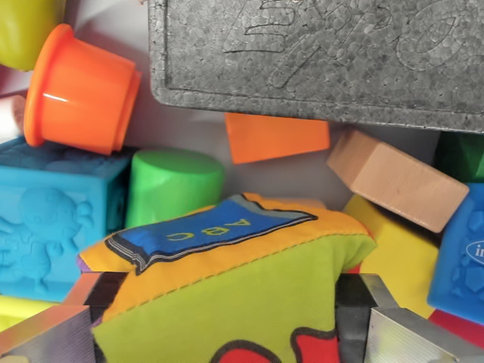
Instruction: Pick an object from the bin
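- The gripper (227, 318) has its two metal fingers (45, 333) pressed against opposite sides of the soft fabric cube (227, 295), clamped on it at the bottom centre of the wrist view.
- The cube is stitched cloth, yellow and lime panels, with a blue "ABC" patch (204, 233) sewn on its top face. It looks light and squashy; its sides bulge between the fingers, so I judge the grip holds by compression and could slip if the stuffing gives.
- Best hold is across the flat side panels, as here, not the seams or corners.
- Beyond the fingertips: a green cylinder (172, 185), smooth and hard; an orange plastic cup (79, 91) lying on its side up to the left; a blue embossed rubber block (53, 219) just left.
- To the right, a plain wooden block (397, 180), an orange wedge (276, 138), and a grey foam slab (318, 53) farthest away.
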`<control>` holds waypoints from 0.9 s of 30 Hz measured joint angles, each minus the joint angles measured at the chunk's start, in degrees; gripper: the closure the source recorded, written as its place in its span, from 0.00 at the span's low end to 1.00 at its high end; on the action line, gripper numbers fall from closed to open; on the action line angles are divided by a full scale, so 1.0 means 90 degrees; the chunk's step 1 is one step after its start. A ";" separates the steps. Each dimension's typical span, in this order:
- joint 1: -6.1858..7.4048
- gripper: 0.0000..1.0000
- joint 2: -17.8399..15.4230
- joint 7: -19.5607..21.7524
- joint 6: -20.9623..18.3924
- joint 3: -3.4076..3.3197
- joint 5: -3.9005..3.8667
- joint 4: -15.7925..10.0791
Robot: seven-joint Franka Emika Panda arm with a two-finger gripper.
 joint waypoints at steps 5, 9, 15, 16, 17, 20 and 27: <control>0.0000 1.00 -0.0007 0.0000 -0.0005 0.0000 0.0000 0.0000; 0.0000 1.00 -0.0060 0.0000 -0.0045 0.0000 0.0000 0.0000; 0.0000 1.00 -0.0203 0.0000 -0.0180 0.0000 0.0000 -0.0001; 0.0000 1.00 -0.0237 0.0000 -0.0213 0.0000 0.0000 -0.0001; 0.0000 1.00 -0.0274 0.0000 -0.0253 0.0000 0.0000 -0.0001; 0.0000 1.00 -0.0367 0.0000 -0.0339 0.0000 0.0000 -0.0001; 0.0000 1.00 -0.0636 0.0000 -0.0610 -0.0001 -0.0002 0.0001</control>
